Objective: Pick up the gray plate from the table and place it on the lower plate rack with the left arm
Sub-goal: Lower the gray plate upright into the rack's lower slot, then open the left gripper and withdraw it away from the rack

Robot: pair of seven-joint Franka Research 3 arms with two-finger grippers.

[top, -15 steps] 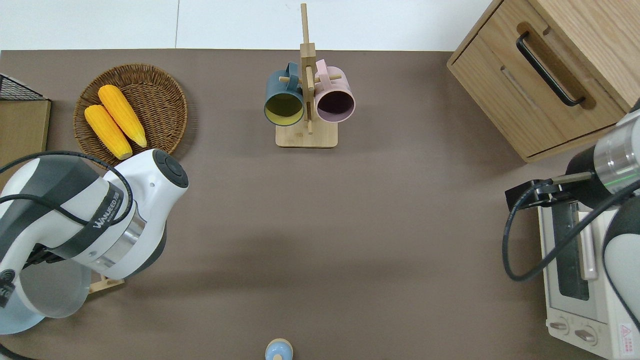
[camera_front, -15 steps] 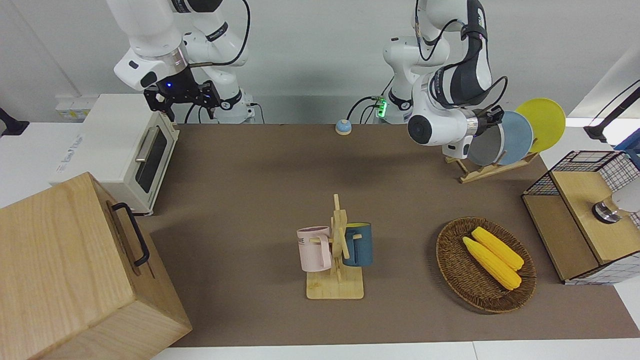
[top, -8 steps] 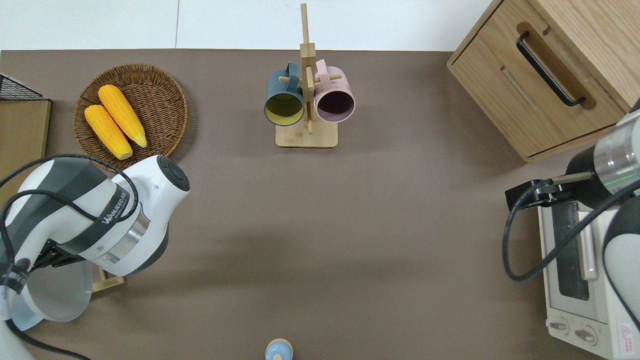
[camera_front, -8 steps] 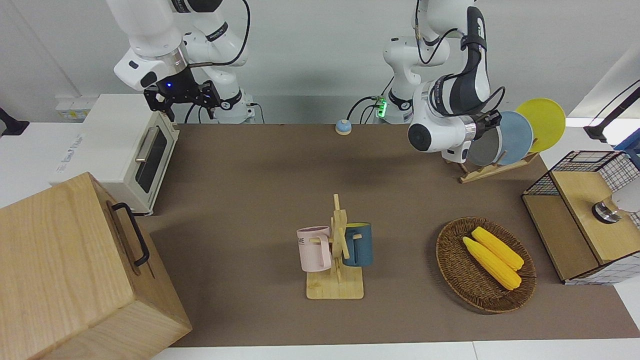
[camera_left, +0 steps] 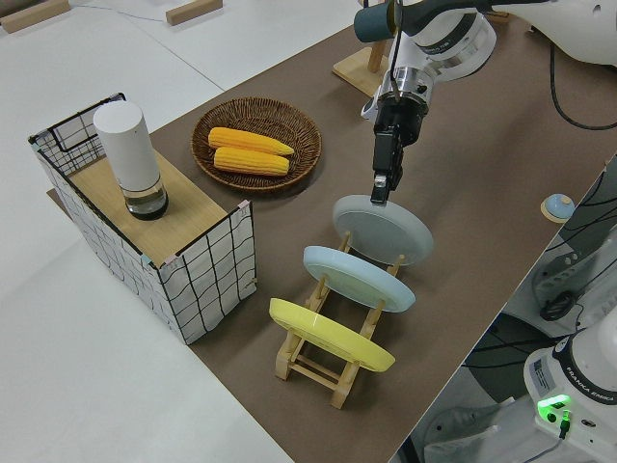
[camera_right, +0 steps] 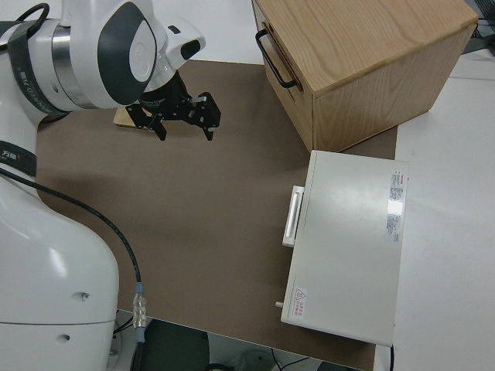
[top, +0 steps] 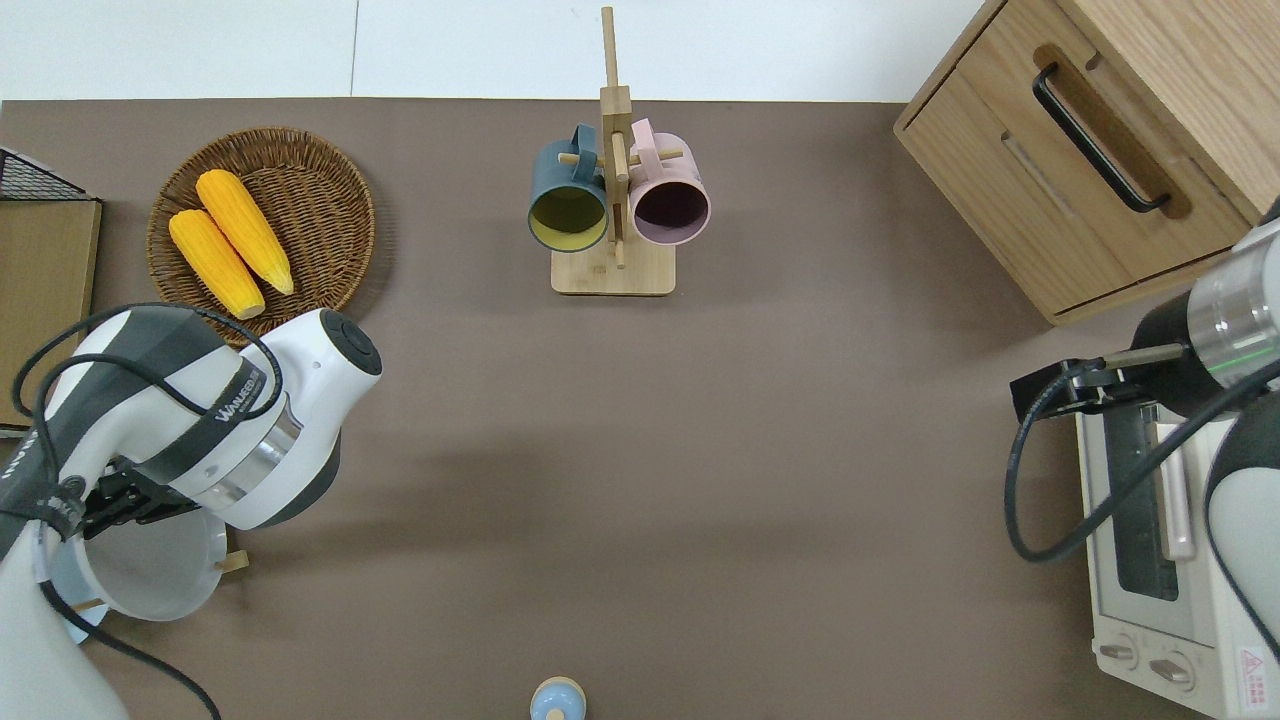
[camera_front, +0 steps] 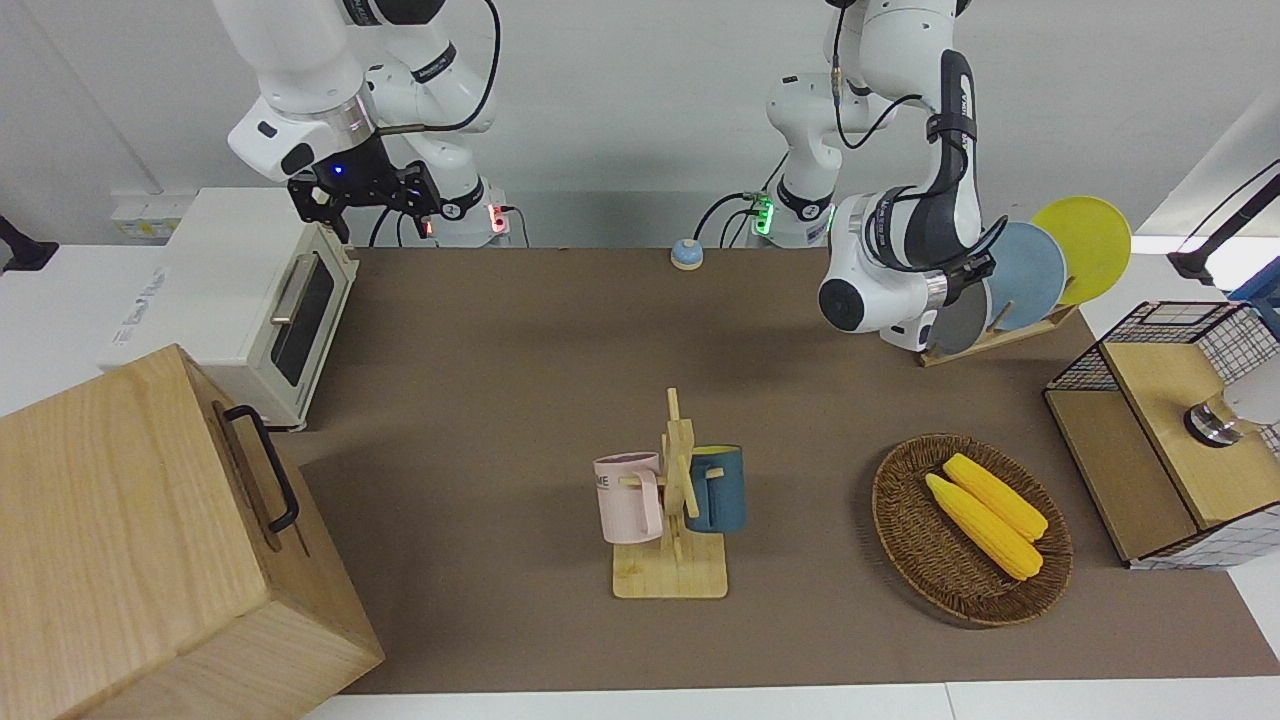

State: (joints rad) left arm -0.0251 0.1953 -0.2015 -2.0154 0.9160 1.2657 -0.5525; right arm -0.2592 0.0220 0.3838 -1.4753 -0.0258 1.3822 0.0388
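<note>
Plate-racking near its finish: the gray plate (camera_left: 384, 227) leans tilted in the end slot of the lower plate rack (camera_left: 318, 359), the slot farthest from the robots, pinched at its upper rim by the closed fingers of the left gripper (camera_left: 382, 190), which reaches it nearly sideways. Holding the rim at the top appears to let the plate's lower edge drop between the pegs while the fingers stay clear of the light blue plate (camera_left: 359, 278) in the next slot and the yellow plate (camera_left: 331, 335) after it, both leaning the same way. Whether the gray plate already bears fully on the rails cannot be told; release looks to be the step left. Rack and plates sit at the left arm's end of the table (camera_front: 500, 400), near a wicker basket (camera_front: 972, 530) of corn and a wire-sided box (camera_left: 145, 231). The right gripper (camera_right: 184, 114) is parked, fingers spread and empty
</note>
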